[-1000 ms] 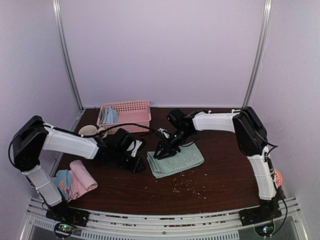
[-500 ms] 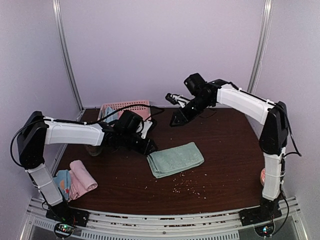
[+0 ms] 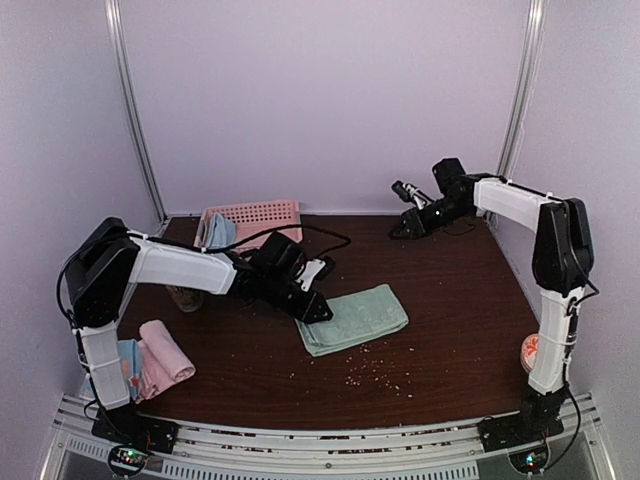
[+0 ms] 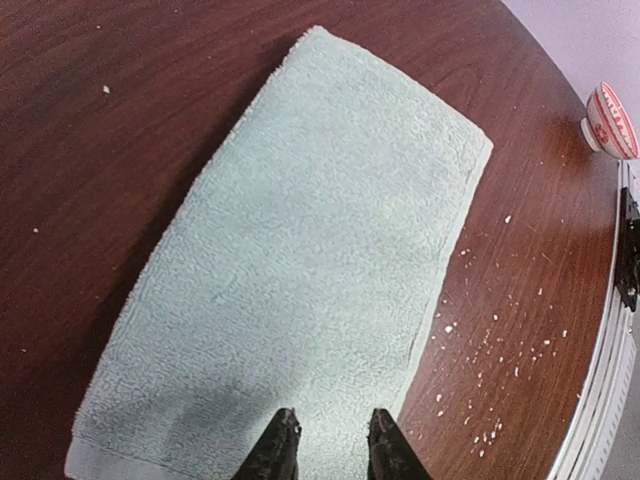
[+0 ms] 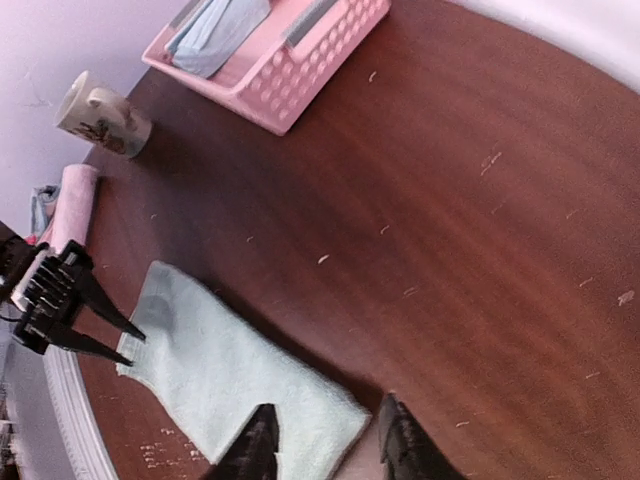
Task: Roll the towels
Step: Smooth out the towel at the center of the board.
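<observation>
Your right claw (image 5: 325, 445) has swung off the green towel (image 3: 355, 318) and now hangs in the upper right of the overhead view, well apart from the cloth. Your left claw (image 4: 328, 445) has moved in to the towel's left end. The towel lies where it lay before.

The left claw's fingers stand a narrow gap apart with nothing between them. In the left wrist view they sit at the bottom edge of the frame, over the towel's short near end. Whether the tips touch the cloth you cannot tell. From there the towel stretches flat and unrolled toward the upper right of that view, a long folded rectangle on the dark tabletop (image 3: 450, 300).

The right claw is parted too, a little wider, and holds nothing. Its wrist view looks down on bare wood, with the towel's far corner showing between the fingertips.

Crumbs (image 3: 375, 370) are scattered just below the towel in the overhead view. A small bowl (image 4: 610, 120) sits near the right edge of the tabletop.

In the lower left of the overhead view a rolled pink towel (image 3: 165, 350) rests beside a dotted blue towel (image 3: 122, 358). At upper left stands a pink basket (image 3: 255, 212) with a light blue towel (image 3: 220, 232) inside it. A mug (image 5: 100, 112) stands beside the basket.
</observation>
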You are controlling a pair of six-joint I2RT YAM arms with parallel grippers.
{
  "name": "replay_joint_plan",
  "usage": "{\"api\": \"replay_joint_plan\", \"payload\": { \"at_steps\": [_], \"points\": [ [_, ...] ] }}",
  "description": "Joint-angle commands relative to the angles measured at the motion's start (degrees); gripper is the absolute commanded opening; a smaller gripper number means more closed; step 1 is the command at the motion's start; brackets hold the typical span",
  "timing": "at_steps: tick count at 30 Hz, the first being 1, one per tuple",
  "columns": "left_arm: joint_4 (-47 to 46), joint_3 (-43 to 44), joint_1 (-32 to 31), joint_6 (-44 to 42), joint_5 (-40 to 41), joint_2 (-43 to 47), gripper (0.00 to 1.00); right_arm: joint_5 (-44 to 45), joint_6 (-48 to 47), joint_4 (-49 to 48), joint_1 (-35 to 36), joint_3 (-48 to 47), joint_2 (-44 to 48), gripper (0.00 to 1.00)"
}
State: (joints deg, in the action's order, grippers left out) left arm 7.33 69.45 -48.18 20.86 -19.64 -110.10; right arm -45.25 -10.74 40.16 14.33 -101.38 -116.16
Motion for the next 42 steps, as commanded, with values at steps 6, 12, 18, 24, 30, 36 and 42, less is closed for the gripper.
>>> {"api": "replay_joint_plan", "payload": {
  "at_steps": [6, 12, 18, 24, 30, 36, 42],
  "points": [
    [-1.55, -6.68, -0.77, -0.39, -2.62, 1.76, 0.23, -9.91, -10.26, 10.29, 4.62, 8.11, -4.54, 0.14],
    [-1.77, -12.87, -0.73, -1.11, -0.98, 2.85, 0.22, -4.53, -11.62, 11.16, 6.67, 10.19, -8.40, 0.11],
    [-1.59, -12.43, -0.77, -1.00, -0.43, 2.38, 0.21, 1.41, -9.60, 9.59, 6.73, 12.23, -11.54, 0.04],
    [1.52, -7.74, -0.68, -2.81, 2.50, 4.32, 0.22, 4.42, -8.79, 8.16, 6.75, 16.36, -9.52, 0.03],
    [3.96, -1.75, -0.02, -4.26, 7.68, 4.25, 0.21, 3.89, -12.00, 10.73, 6.70, 19.40, -4.37, 0.04],
    [4.13, 0.07, 3.39, -2.67, 8.87, 0.30, 0.19, 0.50, -14.63, 11.54, 6.69, 21.23, 3.08, 0.08],
    [3.91, 0.23, 3.46, -3.88, 7.20, -3.79, 0.18, -2.00, -18.43, 14.18, 6.76, 22.60, 3.54, 0.08]
  ]
}}
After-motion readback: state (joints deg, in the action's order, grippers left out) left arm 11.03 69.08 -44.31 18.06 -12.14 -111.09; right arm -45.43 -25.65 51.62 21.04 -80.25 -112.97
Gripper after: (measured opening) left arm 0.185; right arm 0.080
